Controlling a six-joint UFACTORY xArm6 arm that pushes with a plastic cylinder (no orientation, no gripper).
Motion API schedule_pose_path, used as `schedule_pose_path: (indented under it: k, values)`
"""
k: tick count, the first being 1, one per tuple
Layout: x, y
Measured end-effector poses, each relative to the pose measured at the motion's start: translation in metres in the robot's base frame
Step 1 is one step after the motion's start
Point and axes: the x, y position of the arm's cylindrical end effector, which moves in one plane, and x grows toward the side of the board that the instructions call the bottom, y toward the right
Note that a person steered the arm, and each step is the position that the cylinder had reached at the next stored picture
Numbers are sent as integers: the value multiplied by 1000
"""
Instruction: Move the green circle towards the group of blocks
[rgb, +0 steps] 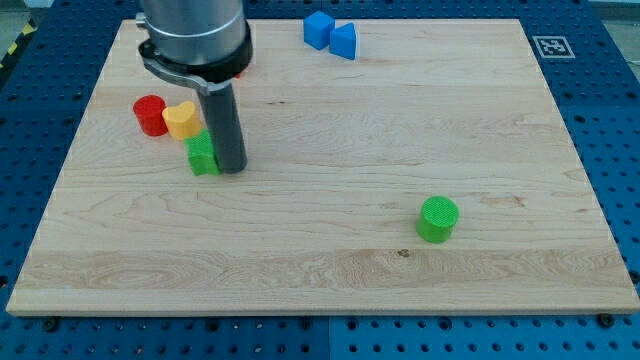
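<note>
The green circle (438, 219) lies alone at the view's lower right of the wooden board (330, 270). A group of blocks sits at the view's left: a red cylinder (151, 115), a yellow heart-like block (181, 120) touching it, and a green block (203, 155) just below them. My tip (231, 168) rests on the board right beside the green block, on its right side, far to the left of the green circle.
Two blue blocks, a cube-like one (319, 29) and a triangle (343, 41), sit together near the view's top edge. The board lies on a blue perforated table (610, 120). A fiducial marker (549, 46) is at the board's top right corner.
</note>
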Motion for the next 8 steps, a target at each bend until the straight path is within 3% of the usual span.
schedule_pose_path:
  k: [3,4,6,7,8]
  values:
    - [-35,-32]
    - [-35,-2]
    - [-13,150]
    - [47,258]
    - [67,297]
